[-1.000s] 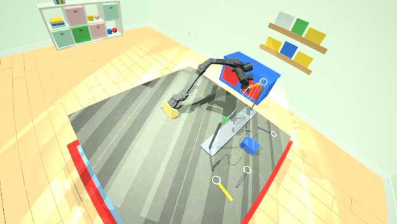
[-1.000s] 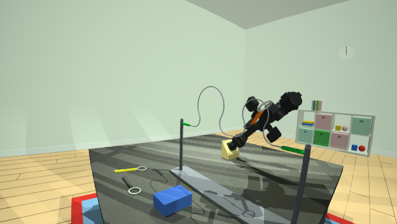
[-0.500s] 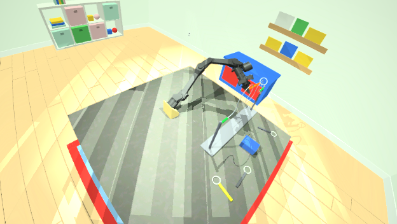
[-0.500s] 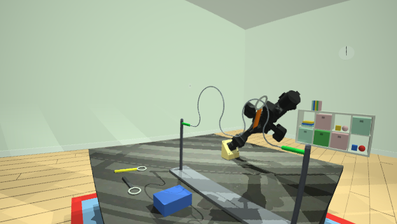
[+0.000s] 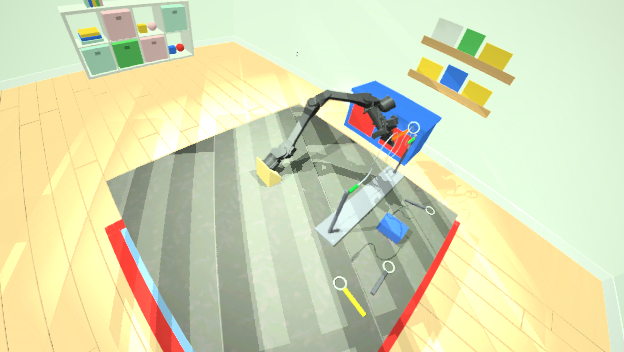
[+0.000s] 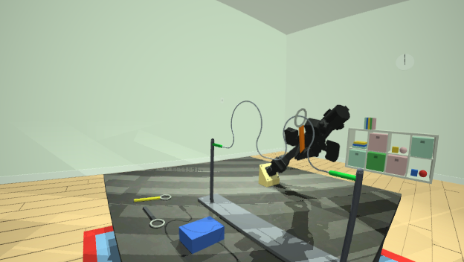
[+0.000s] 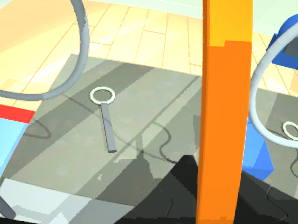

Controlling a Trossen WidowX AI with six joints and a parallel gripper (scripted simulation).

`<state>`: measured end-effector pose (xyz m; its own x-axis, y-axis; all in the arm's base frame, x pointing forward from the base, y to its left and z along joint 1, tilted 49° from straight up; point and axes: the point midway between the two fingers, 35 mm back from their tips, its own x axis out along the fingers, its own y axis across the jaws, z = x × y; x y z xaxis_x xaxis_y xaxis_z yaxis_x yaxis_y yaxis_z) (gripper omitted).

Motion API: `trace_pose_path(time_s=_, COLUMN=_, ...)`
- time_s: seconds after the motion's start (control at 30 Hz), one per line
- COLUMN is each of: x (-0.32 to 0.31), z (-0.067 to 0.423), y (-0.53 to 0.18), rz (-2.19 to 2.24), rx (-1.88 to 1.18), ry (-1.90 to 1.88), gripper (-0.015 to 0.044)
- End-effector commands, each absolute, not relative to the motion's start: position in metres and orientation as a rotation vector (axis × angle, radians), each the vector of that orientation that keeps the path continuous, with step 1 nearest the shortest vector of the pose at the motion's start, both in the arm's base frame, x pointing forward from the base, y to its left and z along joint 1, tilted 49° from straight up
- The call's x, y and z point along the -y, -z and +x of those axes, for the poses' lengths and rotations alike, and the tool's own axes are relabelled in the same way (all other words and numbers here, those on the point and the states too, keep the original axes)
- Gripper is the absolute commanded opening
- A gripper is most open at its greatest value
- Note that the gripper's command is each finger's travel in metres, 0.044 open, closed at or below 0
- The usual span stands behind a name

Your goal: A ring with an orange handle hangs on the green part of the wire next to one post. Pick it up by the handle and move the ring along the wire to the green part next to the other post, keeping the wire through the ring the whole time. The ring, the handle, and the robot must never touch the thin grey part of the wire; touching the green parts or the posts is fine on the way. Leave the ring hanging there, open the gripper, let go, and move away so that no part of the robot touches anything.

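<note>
The ring (image 5: pixel 413 127) (image 6: pixel 300 117) stands upright on its orange handle (image 5: pixel 400 136) (image 6: pixel 302 138) (image 7: pixel 226 110), high in the air near the far post (image 5: pixel 398 162) (image 6: pixel 352 216). My gripper (image 5: pixel 394 134) (image 6: pixel 303 144) is shut on the handle. The thin grey wire (image 6: pixel 245 102) (image 7: pixel 79 36) loops close by the ring; I cannot tell whether they touch. One green part (image 5: pixel 411 141) (image 6: pixel 342 175) sits below the ring by that post. The other green part (image 5: pixel 354 188) (image 6: pixel 218 145) is at the second post (image 5: pixel 339 214) (image 6: pixel 212 171).
The posts stand on a grey base plate (image 5: pixel 367 202) (image 6: pixel 245 217). A blue box (image 5: pixel 393 227) (image 6: pixel 201 234) (image 7: pixel 256 156), a yellow-handled ring (image 5: pixel 354 301) (image 6: pixel 146 199) and grey-handled rings (image 5: pixel 380 280) (image 6: pixel 150 213) (image 7: pixel 107 123) lie on the table. A blue and red crate (image 5: pixel 400 105) stands behind.
</note>
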<state>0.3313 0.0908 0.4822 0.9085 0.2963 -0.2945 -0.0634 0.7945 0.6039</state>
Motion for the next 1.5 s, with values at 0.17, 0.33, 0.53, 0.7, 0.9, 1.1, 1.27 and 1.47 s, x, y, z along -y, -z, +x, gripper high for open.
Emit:
trace_pose_path(time_s=0.17, x=-0.098, z=0.328, y=-0.492, rz=0.806, rx=-0.359, ry=-0.261, gripper=-0.0150)
trace_pose_path(time_s=0.33, x=-0.102, z=0.327, y=-0.497, rz=0.905, rx=-0.345, ry=-0.294, gripper=-0.0150)
trace_pose_path(time_s=0.53, x=-0.106, z=0.327, y=-0.503, rz=1.023, rx=-0.326, ry=-0.333, gripper=-0.0150)
trace_pose_path(time_s=0.7, x=-0.109, z=0.327, y=-0.508, rz=1.122, rx=-0.310, ry=-0.366, gripper=-0.0150)
trace_pose_path(time_s=0.9, x=-0.112, z=0.326, y=-0.515, rz=1.240, rx=-0.288, ry=-0.404, gripper=-0.0150)
trace_pose_path(time_s=1.1, x=-0.113, z=0.326, y=-0.522, rz=1.359, rx=-0.265, ry=-0.442, gripper=-0.0150)
trace_pose_path(time_s=1.27, x=-0.114, z=0.325, y=-0.528, rz=1.457, rx=-0.244, ry=-0.474, gripper=-0.0150)
trace_pose_path(time_s=1.47, x=-0.114, z=0.325, y=-0.535, rz=1.575, rx=-0.218, ry=-0.511, gripper=-0.0150)
